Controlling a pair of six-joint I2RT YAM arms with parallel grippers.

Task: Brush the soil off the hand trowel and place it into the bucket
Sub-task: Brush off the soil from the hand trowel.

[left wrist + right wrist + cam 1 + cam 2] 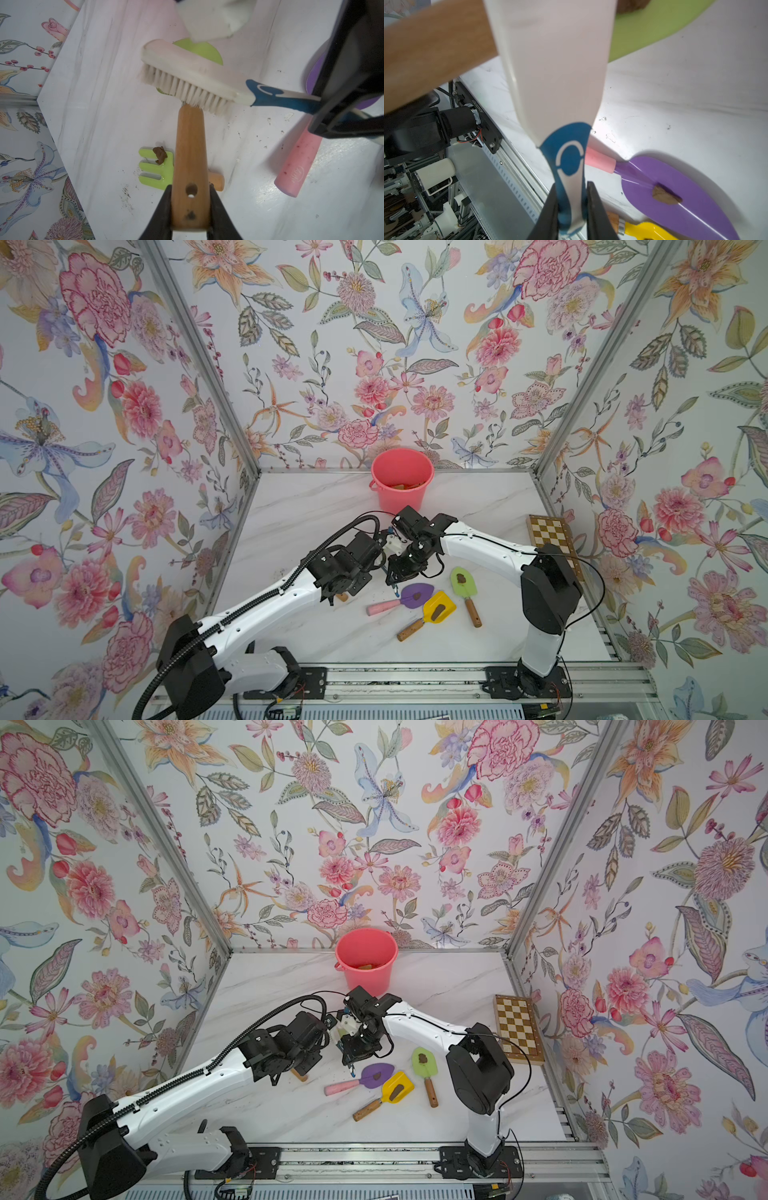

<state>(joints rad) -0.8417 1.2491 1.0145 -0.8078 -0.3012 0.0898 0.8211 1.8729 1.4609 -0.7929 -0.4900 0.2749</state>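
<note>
My left gripper (190, 200) is shut on the wooden handle (190, 158) of a hand trowel. Its lime-green blade (204, 49) shows behind a brush. The brush (187, 70) has white bristles and a blue handle (571, 166). My right gripper (572, 200) is shut on that handle. The bristles rest at the blade's neck. In the right wrist view a dark soil lump (632, 5) sits on the green blade (654, 25). In both top views the two wrists meet mid-table, showing only parts of the brush head (394, 548) (347, 1029) and handle. The pink bucket (401, 481) (365, 961) stands at the back.
On the table lie a purple trowel (415, 595), a yellow one (438, 608) and a green one (462, 580), each with soil. A green hand fork (153, 170) with a soil lump (160, 155) lies under my left arm. A chessboard (552, 543) sits at the right edge.
</note>
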